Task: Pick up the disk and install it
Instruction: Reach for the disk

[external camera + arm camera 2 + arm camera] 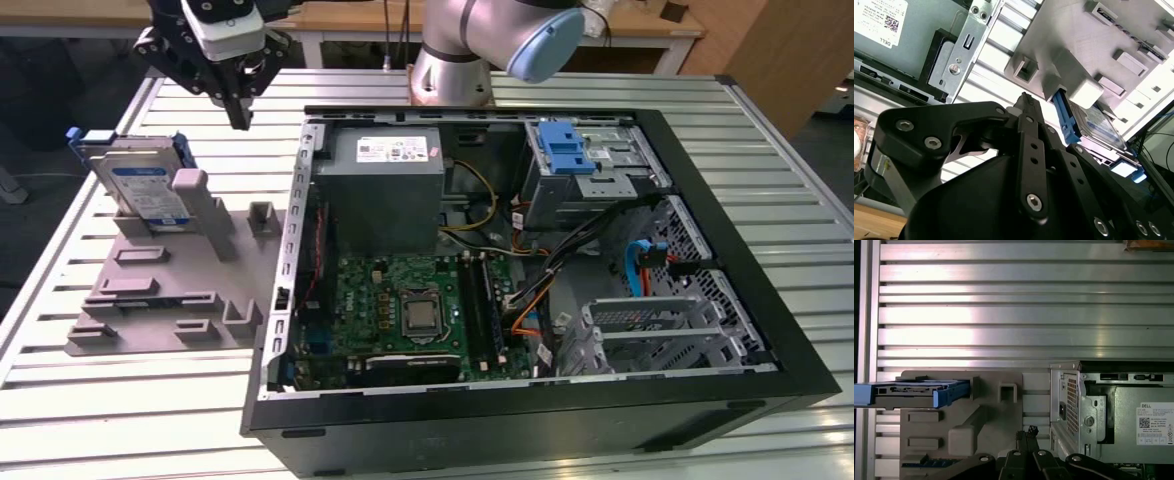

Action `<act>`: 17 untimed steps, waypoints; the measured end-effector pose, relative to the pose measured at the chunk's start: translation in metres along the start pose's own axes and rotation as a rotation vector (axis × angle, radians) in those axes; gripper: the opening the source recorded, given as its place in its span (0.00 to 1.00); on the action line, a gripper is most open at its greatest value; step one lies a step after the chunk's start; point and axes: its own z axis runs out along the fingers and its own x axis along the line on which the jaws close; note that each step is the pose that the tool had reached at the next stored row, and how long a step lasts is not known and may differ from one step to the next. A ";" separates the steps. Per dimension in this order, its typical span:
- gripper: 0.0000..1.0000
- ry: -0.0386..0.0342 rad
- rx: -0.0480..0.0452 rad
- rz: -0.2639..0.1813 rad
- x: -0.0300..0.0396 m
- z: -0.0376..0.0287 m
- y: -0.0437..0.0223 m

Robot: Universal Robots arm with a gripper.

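While your fingers [240,100] are hovering pinched together, gripping nothing, the disk [144,188] is standing on edge in the grey holder [147,300] on the worktop [80,400], apart from them, toward the exterior view's left.

Exterior view: off my arm, high up, looks steeply down over whole table [80,420], open case [534,425] nearest lens. First wrist view: faces straight down on slats, my gripper [1026,432] at frame edge. Second wrist view: close behind gripper, oblique. All three share grey holder [160,290], disk [140,185], case corner.
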 end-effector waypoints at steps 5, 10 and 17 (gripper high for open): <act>0.11 0.0000 0.0001 0.000 0.0039 0.0003 0.0000; 0.11 0.0001 0.0001 0.000 0.0095 0.0009 0.0001; 0.11 0.0001 0.0000 0.000 0.0184 0.0020 0.0007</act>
